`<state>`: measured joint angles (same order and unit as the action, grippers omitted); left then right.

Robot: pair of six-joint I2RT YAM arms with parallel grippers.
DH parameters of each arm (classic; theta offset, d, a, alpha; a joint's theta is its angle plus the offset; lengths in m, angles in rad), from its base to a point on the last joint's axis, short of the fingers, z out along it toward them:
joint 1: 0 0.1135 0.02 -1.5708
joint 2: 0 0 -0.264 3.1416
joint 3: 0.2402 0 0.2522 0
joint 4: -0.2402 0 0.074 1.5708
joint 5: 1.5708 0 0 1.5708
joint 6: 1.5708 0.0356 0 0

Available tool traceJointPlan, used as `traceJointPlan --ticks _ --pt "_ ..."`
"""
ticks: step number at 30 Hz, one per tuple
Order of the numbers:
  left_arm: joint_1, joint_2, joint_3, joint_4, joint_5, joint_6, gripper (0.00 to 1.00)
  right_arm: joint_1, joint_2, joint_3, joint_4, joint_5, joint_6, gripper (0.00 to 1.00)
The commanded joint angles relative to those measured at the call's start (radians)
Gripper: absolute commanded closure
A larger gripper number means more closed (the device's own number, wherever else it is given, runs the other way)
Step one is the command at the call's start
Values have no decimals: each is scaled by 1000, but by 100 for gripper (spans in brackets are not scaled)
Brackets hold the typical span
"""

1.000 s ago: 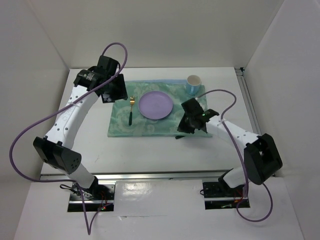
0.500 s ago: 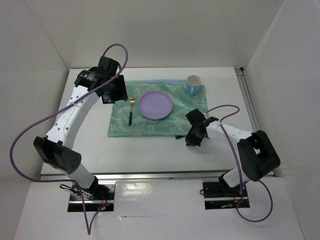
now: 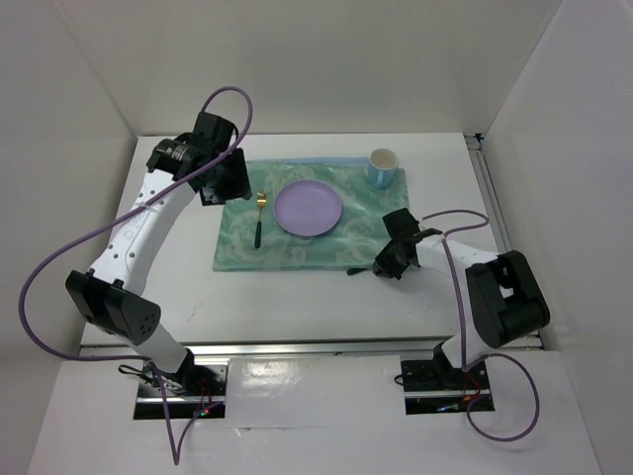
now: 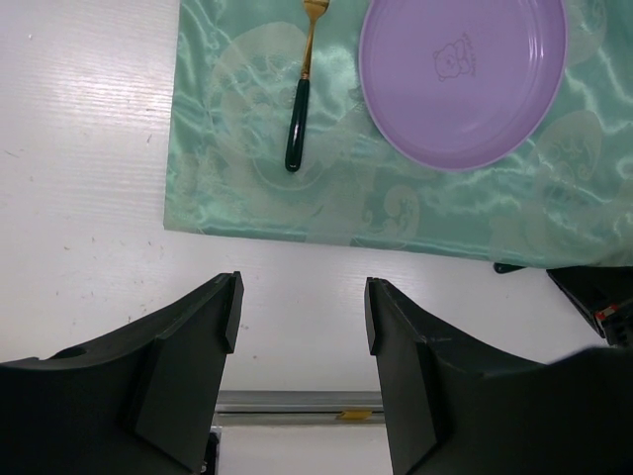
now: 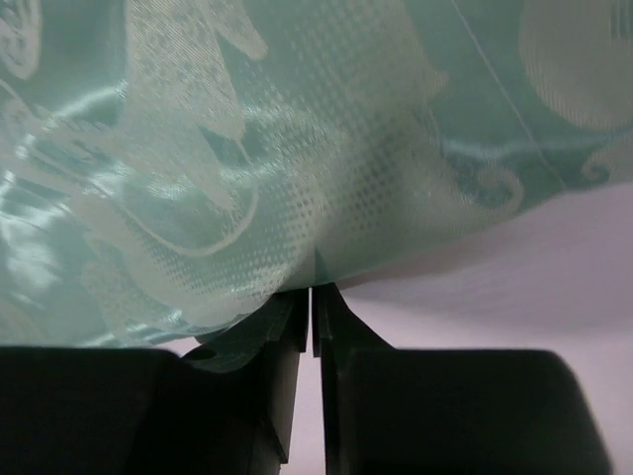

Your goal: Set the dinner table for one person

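Note:
The white dinner table (image 3: 297,297) carries a green patterned satin cloth (image 3: 297,247). On the cloth lie a purple plate (image 3: 309,209), a gold fork with a dark handle (image 3: 258,220) to the plate's left, and a blue cup (image 3: 383,165) at the far right corner. My left gripper (image 3: 223,178) hangs open and empty over the cloth's far left; its view shows the fork (image 4: 300,109) and plate (image 4: 463,79). My right gripper (image 3: 388,265) sits low at the cloth's near right corner. Its jaws are pinched on the cloth's edge (image 5: 247,148), fingers almost touching (image 5: 314,297).
A small dark object (image 3: 354,269) pokes out at the cloth's near edge, just left of my right gripper; it also shows in the left wrist view (image 4: 509,267). White walls enclose the table on three sides. A metal rail (image 3: 297,348) runs along the near edge.
My right gripper has dropped from above the cloth's right part and swung right to the cloth's near right corner, now low on the table. The left arm has not moved.

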<state>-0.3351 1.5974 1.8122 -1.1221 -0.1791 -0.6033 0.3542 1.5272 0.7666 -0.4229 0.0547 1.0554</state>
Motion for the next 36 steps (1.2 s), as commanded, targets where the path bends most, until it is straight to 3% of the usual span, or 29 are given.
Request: traceJointPlan --ticks 1,7,11,17,20,29,36 --pt "4 -57 18 13 -14 4 31 -32 -4 -41 105 27 -24 80" --pt "4 -48 18 22 -14 4 31 -32 45 11 105 27 -58 76" --pt "4 -48 7 13 -14 4 31 0 45 22 130 16 -69 64" --pt "4 -48 -11 13 -14 4 31 49 54 62 101 65 -78 60" --pt "4 -48 -11 22 -14 4 31 72 66 72 101 65 -87 49" --pt "4 -57 -30 31 -14 13 32 144 158 163 52 112 -87 48" --pt "4 -57 -39 31 -23 13 32 192 260 280 -82 224 -36 48"
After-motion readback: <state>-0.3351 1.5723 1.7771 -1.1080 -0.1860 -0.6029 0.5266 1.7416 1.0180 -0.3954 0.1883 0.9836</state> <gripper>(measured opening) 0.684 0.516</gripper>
